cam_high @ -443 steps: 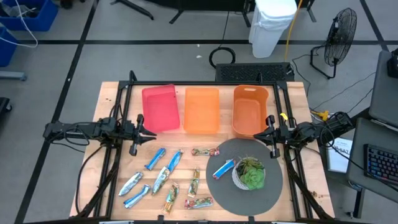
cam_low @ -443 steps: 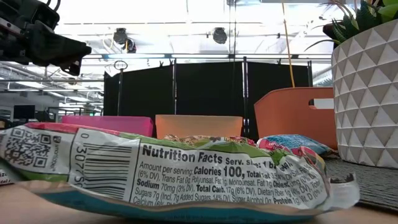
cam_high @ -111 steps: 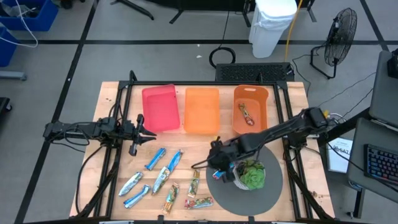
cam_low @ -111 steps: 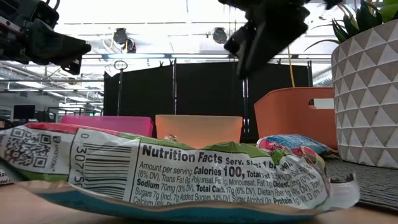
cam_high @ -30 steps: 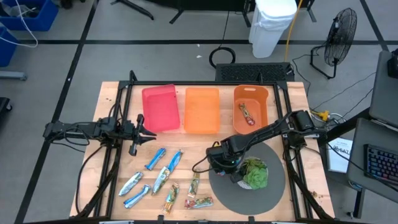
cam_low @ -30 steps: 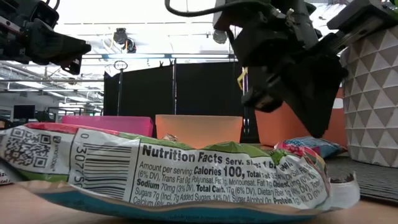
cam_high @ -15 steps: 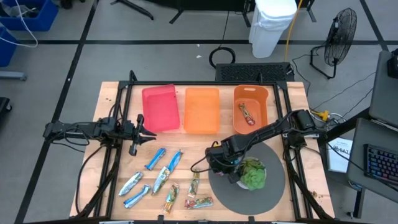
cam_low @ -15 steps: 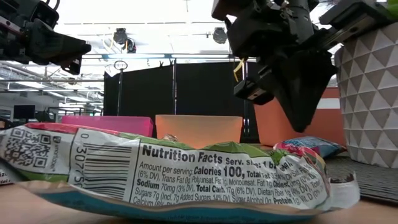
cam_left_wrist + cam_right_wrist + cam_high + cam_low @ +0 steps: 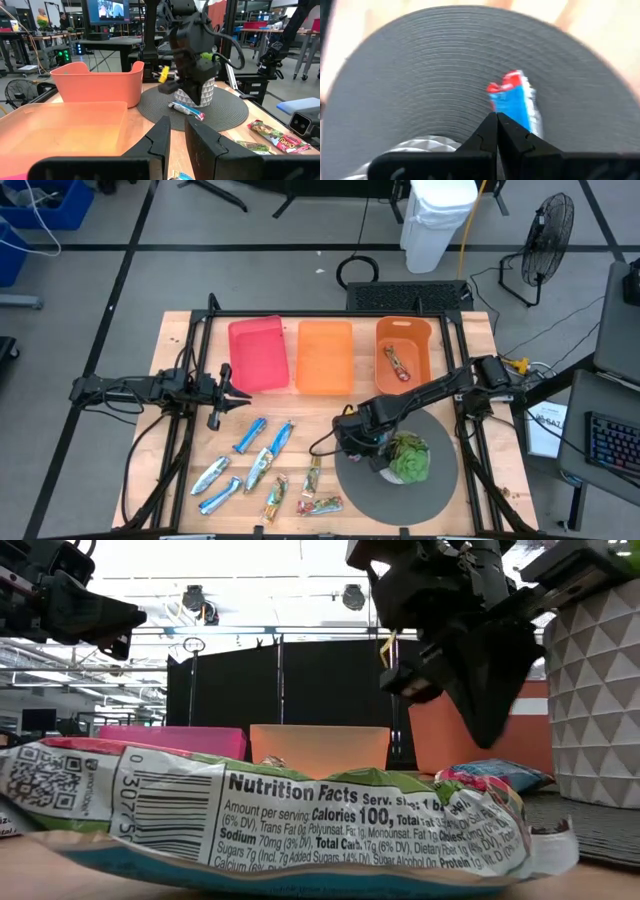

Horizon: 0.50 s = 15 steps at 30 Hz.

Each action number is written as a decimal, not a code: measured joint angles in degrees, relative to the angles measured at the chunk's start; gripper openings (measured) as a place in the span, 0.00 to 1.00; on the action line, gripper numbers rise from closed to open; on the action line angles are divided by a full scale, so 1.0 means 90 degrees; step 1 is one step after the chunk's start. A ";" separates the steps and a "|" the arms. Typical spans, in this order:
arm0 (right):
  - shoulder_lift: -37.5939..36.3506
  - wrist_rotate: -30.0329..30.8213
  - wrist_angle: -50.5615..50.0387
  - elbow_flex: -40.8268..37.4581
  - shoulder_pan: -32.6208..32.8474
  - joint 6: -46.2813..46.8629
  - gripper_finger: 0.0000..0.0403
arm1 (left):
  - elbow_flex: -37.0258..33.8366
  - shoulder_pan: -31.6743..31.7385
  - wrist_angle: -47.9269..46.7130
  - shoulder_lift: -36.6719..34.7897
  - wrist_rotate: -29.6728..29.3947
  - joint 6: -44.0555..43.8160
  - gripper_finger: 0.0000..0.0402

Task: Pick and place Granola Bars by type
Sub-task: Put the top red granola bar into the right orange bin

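Right claw [image 9: 496, 122] pinched shut, empty, poised over the round grey mat [image 9: 420, 75]. Just beyond its fingertips, a blue granola bar [image 9: 512, 102] with a red end, flat on the mat beside the white plant pot [image 9: 197, 90], long axis running away from the claw. Probably needs reopening before a grab. Far nearer than the left claw [image 9: 213, 392], narrowly parted, parked well apart across the worktop [image 9: 180, 330]. Readable on the closest wrapper [image 9: 270, 815]: "Nutrition Facts", "Calories 100".
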 joint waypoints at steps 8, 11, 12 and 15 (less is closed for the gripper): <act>-0.0162 0.0715 0.0045 0.0010 -0.0050 -0.0172 0.00 | -0.0001 -0.0001 0.0000 -0.0001 0.0000 0.0000 0.16; -0.0174 0.0552 0.0089 0.0013 -0.0075 -0.0021 0.00 | 0.0000 -0.0002 0.0000 -0.0002 0.0000 0.0000 0.16; -0.0201 0.0534 0.0096 0.0021 -0.0075 0.0053 0.00 | 0.0000 -0.0001 0.0000 -0.0001 0.0000 0.0000 0.16; -0.0282 0.0380 0.0106 0.0084 -0.0057 0.0274 0.00 | 0.0000 -0.0001 0.0000 -0.0002 0.0000 0.0000 0.16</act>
